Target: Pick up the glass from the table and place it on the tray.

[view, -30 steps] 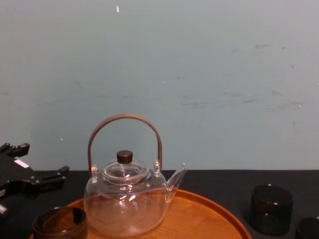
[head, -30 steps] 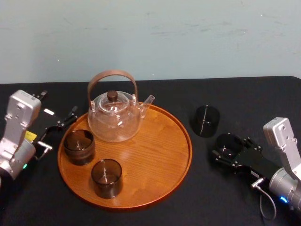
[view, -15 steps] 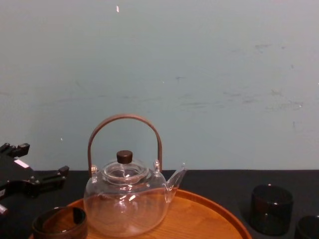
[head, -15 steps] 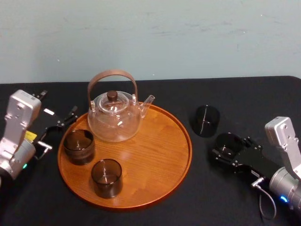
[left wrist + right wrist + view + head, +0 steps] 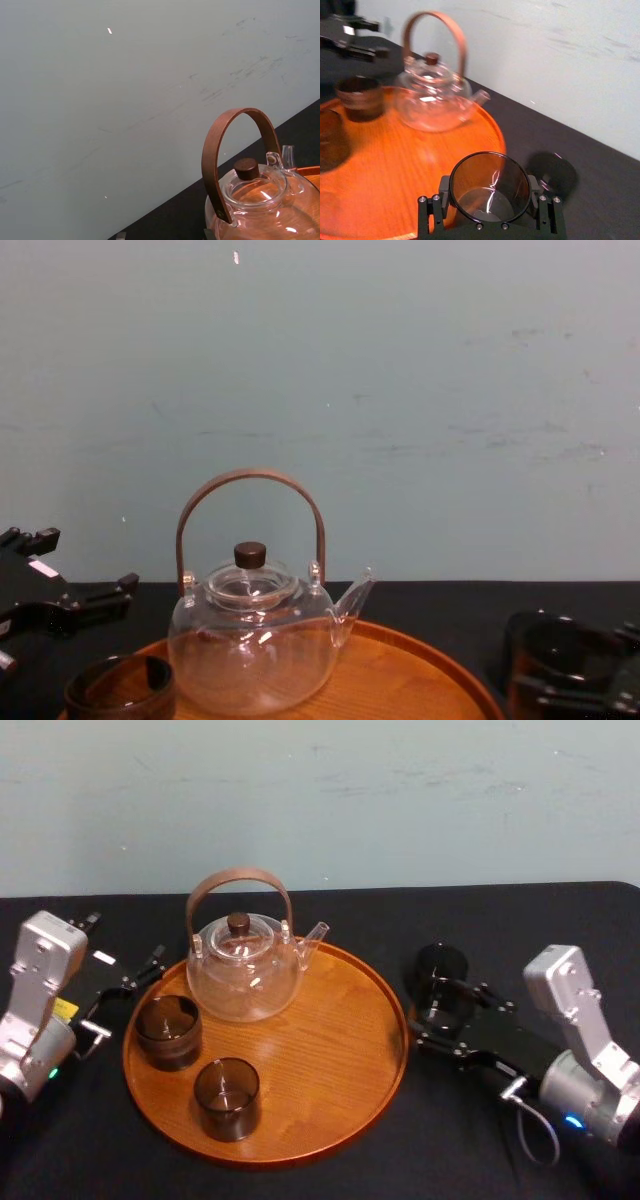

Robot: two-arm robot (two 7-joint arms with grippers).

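Observation:
A dark smoked glass (image 5: 489, 186) sits between the two fingers of my right gripper (image 5: 490, 202), which is shut on it. In the head view this gripper (image 5: 432, 1012) holds the glass (image 5: 438, 1008) over the black table (image 5: 400, 920), just off the right rim of the round wooden tray (image 5: 330, 1050). The chest view has the held glass (image 5: 560, 652) low at the right. My left gripper (image 5: 125, 940) rests open beside the tray's left rim with nothing in it.
A glass teapot (image 5: 245, 965) with a brown arched handle stands at the back of the tray. Two dark glasses (image 5: 168, 1030) (image 5: 227, 1098) stand on its left and front. Another dark glass (image 5: 552, 172) stands on the table just behind the held one.
My right gripper has carried the glass left and toward the back, from the open table up to the tray's right rim. The left arm has not moved.

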